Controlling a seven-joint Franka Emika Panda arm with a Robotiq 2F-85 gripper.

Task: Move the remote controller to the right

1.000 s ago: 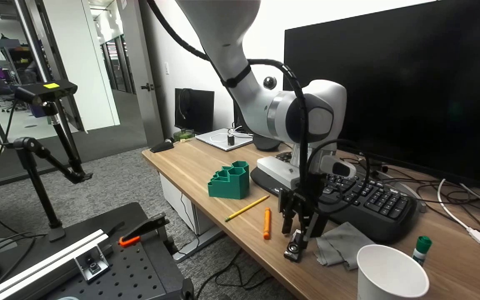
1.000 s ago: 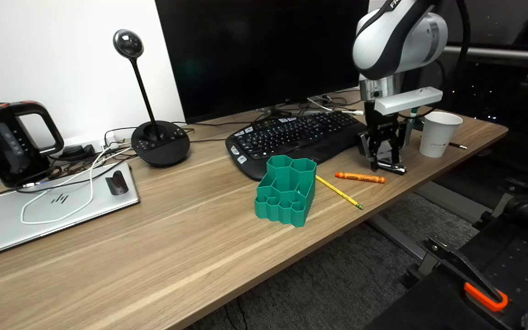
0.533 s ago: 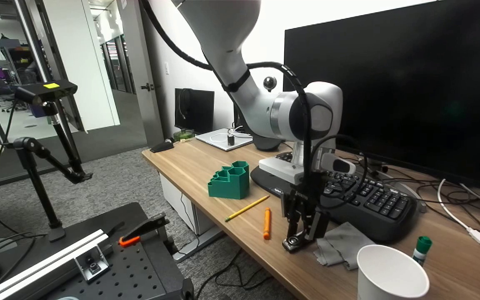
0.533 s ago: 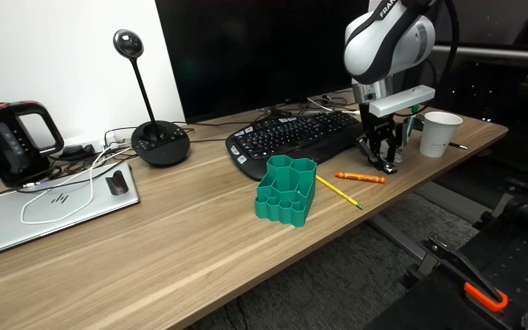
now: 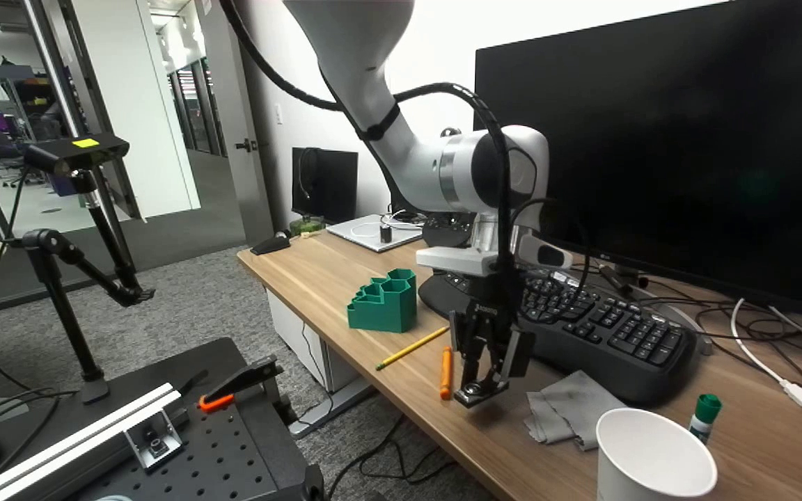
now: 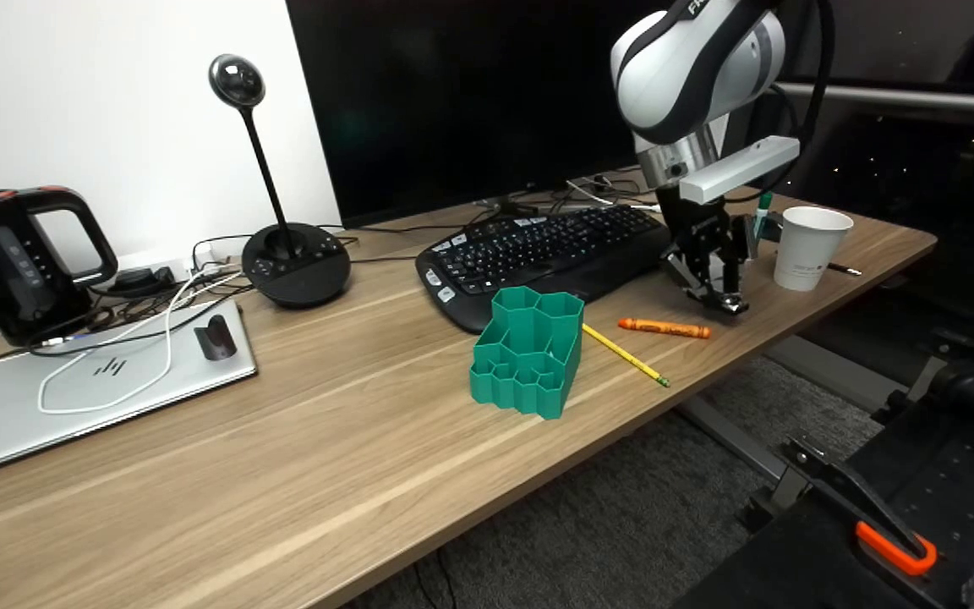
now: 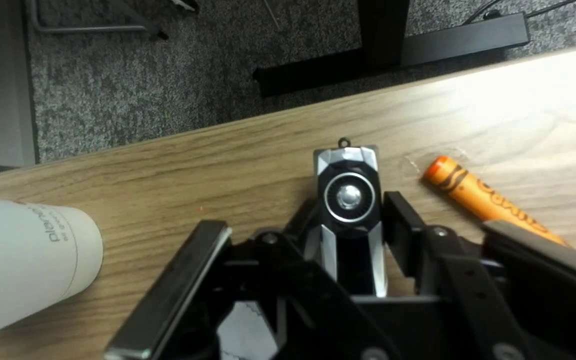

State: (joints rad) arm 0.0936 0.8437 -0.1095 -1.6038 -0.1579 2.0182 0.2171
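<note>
The remote controller is a small, stubby black and silver gadget with a round fan-like disc and a small ring at one end. It shows large in the wrist view point(image 7: 349, 197) and small in both exterior views point(image 5: 472, 394) point(image 6: 733, 303). My gripper point(image 7: 350, 212) is shut on it, one finger along each long side. The gadget's rear end is partly hidden by the gripper. In an exterior view the gripper point(image 5: 483, 381) holds it low near the desk's front edge, just beside the orange crayon point(image 5: 446, 374). It looks slightly off the desk; the exact height I cannot tell.
A white cup point(image 5: 654, 456), a green-capped marker point(image 5: 704, 417) and a grey cloth point(image 5: 574, 409) lie to one side. A black keyboard point(image 6: 546, 254) is behind. A yellow pencil point(image 6: 625, 355) and green holder point(image 6: 529, 355) stand beyond the crayon.
The gripper and the gadget have turned together. In an exterior view they have shifted toward the orange crayon and a little up. The crayon, pencil, cloth and cup have not moved.
</note>
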